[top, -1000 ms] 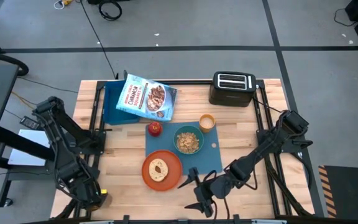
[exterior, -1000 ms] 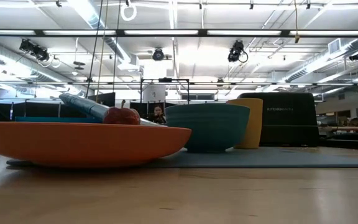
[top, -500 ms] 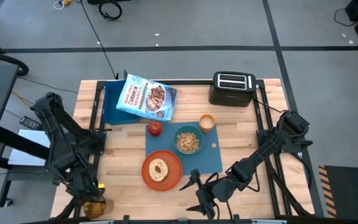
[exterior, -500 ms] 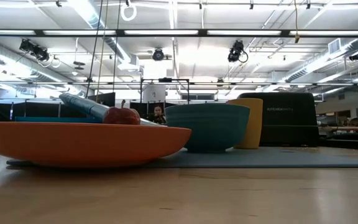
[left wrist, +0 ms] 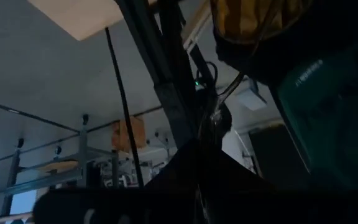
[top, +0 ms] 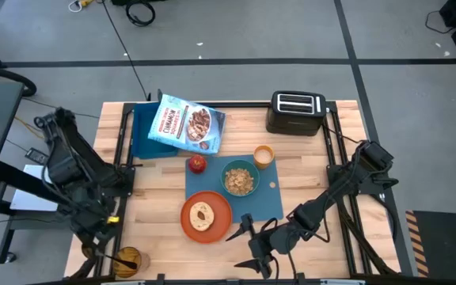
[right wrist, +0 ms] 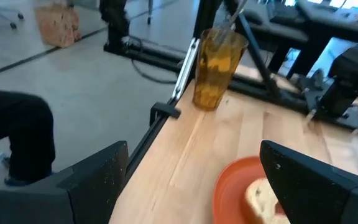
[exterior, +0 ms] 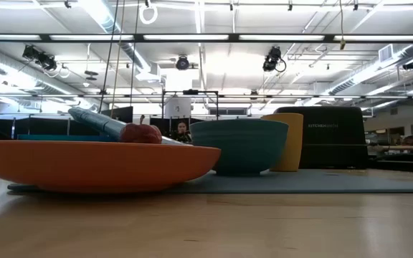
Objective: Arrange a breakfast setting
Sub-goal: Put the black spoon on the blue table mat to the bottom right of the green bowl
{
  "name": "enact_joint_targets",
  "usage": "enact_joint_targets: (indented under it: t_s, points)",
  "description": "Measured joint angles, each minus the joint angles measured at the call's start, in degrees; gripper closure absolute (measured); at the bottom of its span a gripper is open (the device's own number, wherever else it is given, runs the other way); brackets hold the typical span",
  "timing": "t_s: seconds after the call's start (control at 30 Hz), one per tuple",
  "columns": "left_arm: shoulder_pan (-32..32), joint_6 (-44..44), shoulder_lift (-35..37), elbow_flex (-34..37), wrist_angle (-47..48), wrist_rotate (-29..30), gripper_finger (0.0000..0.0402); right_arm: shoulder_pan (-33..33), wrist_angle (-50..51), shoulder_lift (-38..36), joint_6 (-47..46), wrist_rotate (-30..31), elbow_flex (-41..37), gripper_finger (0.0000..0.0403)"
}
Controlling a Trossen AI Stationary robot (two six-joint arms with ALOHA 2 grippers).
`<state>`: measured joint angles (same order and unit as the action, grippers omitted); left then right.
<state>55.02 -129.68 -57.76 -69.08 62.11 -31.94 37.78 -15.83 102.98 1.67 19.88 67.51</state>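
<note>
The blue placemat (top: pixel 260 198) lies at the table's middle. On it stand the orange plate (top: pixel 207 215) with the round bread piece (top: pixel 203 214), and the teal bowl (top: pixel 241 179) holding cereal. The orange cup (top: pixel 264 156) and the red apple (top: pixel 197 164) stand on the placemat's far edge. The blue cereal bag (top: pixel 185 124) lies at the far left. My left gripper holds a spoon. My right gripper (top: pixel 248 247) is open and empty near the front edge, right of the plate (right wrist: pixel 253 193). My left gripper (top: pixel 95 250) is at the near left corner, beside an amber glass (top: pixel 129 259).
A black toaster (top: pixel 296 112) stands at the far right. A deep blue bin (top: pixel 139 131) sits under the cereal bag's left side. The amber glass (right wrist: pixel 216 68) stands upright on the bare wood at the near left corner. Bare wood lies left of the plate.
My left arm has drawn back from the near left corner toward the table's left edge. The amber glass, which was under the gripper, now stands in the open on the table beside it. My right arm has kept still.
</note>
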Motion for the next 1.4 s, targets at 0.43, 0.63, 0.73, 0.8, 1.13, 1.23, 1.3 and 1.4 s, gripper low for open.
enact_joint_targets:
  t_s: [0.43, 0.63, 0.73, 0.8, 1.13, 1.23, 1.3, 1.4]
  points:
    - [-0.02, -1.72, 10.11, -2.81, -1.58, 7.77, 0.039, -9.65, -18.33, 5.02, 4.48, -1.18, 0.76, 0.003]
    - [-1.13, 9.21, 9.58, -3.21, 20.12, 23.52, 0.039, -10.93, -15.27, 6.47, 6.8, 3.31, 5.19, 0.003]
    - [-2.28, 18.0, 7.62, -3.17, 20.58, 33.58, 0.039, -10.8, -4.72, 6.76, 8.95, 6.56, 10.24, 0.003]
    - [-3.58, 21.76, 5.64, -3.17, 20.08, 38.88, 0.039, -10.97, 2.26, 7.23, 8.3, 8.47, 13.34, 0.0033]
    - [-14.65, 36.88, -11.48, -3.17, 14.01, 49.32, 0.039, -14.39, 6.3, 8.4, 10.78, 10.18, 15.05, 0.0104]
    - [-18.43, 44.35, -16.2, -3.17, 6.21, 50.6, 0.039, -15.27, 6.43, 10.17, 12.54, 10.43, 14.6, 0.013]
    - [-20.79, 48.74, -18.79, -3.17, 1.91, 50.82, 0.039, -15.58, 7.84, 11.31, 13.96, 11.9, 14.45, 0.0145]
    - [-23.96, 54.88, -21.79, -3.17, -3.3, 50.29, 0.039, -15.57, 9.47, 12.28, 15.45, 14.42, 14.47, 0.0165]
